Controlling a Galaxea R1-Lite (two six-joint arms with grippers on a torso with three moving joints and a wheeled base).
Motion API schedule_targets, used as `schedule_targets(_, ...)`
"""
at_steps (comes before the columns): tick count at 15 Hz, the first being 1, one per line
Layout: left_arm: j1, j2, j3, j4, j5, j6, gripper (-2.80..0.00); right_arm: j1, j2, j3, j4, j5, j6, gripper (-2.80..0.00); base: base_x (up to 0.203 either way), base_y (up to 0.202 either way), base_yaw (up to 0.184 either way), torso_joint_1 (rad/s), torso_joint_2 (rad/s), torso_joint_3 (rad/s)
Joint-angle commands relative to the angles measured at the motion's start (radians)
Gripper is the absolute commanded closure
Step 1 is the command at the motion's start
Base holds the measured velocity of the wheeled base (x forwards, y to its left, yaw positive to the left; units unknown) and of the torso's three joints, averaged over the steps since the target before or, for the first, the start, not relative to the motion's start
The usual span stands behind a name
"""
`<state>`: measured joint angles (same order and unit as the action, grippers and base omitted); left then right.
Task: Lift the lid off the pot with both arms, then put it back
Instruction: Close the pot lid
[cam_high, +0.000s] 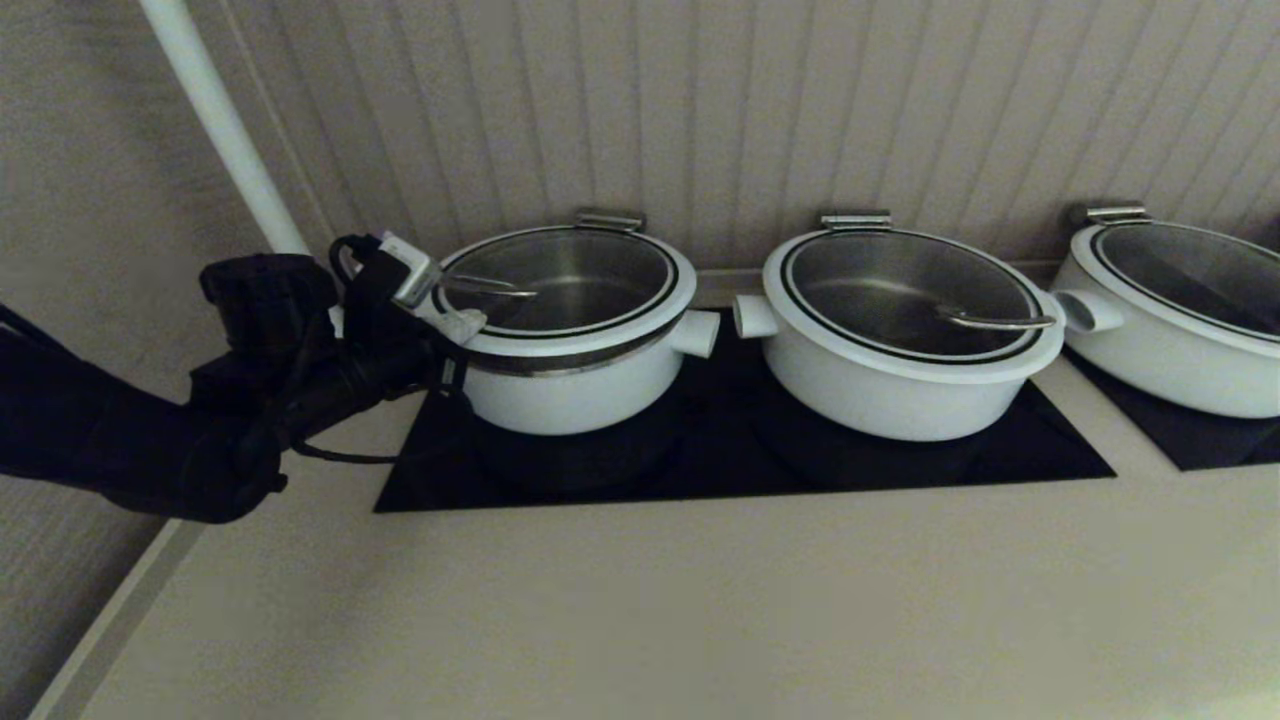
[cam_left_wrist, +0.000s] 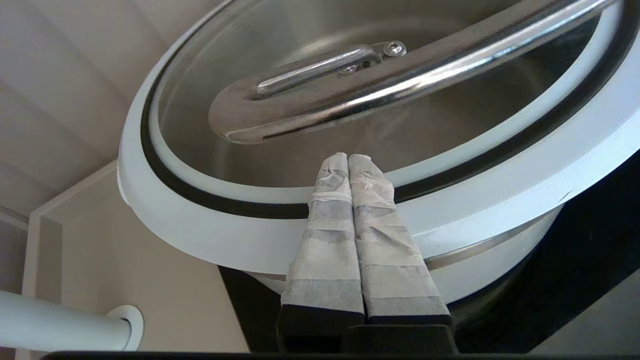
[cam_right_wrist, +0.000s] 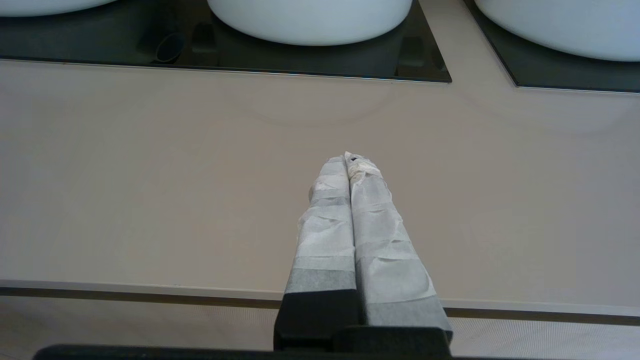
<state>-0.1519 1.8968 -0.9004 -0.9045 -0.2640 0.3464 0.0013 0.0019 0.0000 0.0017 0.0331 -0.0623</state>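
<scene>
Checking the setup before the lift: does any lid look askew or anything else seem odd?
Yes: the lid sits tilted on the pot, raised at the side where the left gripper, fingers shut, presses its rim, exposing a steel band. The right gripper hangs shut over the bare counter.

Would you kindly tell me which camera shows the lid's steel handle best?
The left wrist view: the handle fills the frame above the shut left gripper. The head view shows it small; the right wrist view misses it.
</scene>
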Motion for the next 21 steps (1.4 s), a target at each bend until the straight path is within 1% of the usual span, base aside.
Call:
schedule_targets(1, 0.0, 0.011, 0.002, -0.005, 0.0, 0.002, 0.0, 0.002, 0.0, 0.0, 0.0, 0.001, -0.001, 0.0, 0.0, 0.0, 0.0, 0.0, 0.0, 0.0)
schedule_targets(12, 0.0, 0.041, 0.016, -0.007, 0.009, 0.005, 0.0, 0.0, 0.0, 0.0, 0.0, 0.001, -0.001, 0.0, 0.0, 0.0, 0.0, 0.0, 0.0, 0.0)
schedule_targets(15, 0.0, 0.044, 0.036, -0.007, 0.011, 0.005, 0.0, 0.0, 0.0, 0.0, 0.0, 0.001, -0.001, 0.0, 0.0, 0.0, 0.0, 0.0, 0.0, 0.0)
schedule_targets(19, 0.0, 0.062, 0.072, -0.078, 0.011, 0.006, 0.0, 0.0, 0.0, 0.0, 0.0, 0.001, -0.001, 0.0, 0.0, 0.0, 0.0, 0.0, 0.0, 0.0)
schedule_targets(21, 0.0, 0.061, 0.074, -0.08, 0.011, 0.006, 0.0, 0.0, 0.0, 0.0, 0.0, 0.001, -0.001, 0.0, 0.0, 0.0, 0.0, 0.0, 0.0, 0.0)
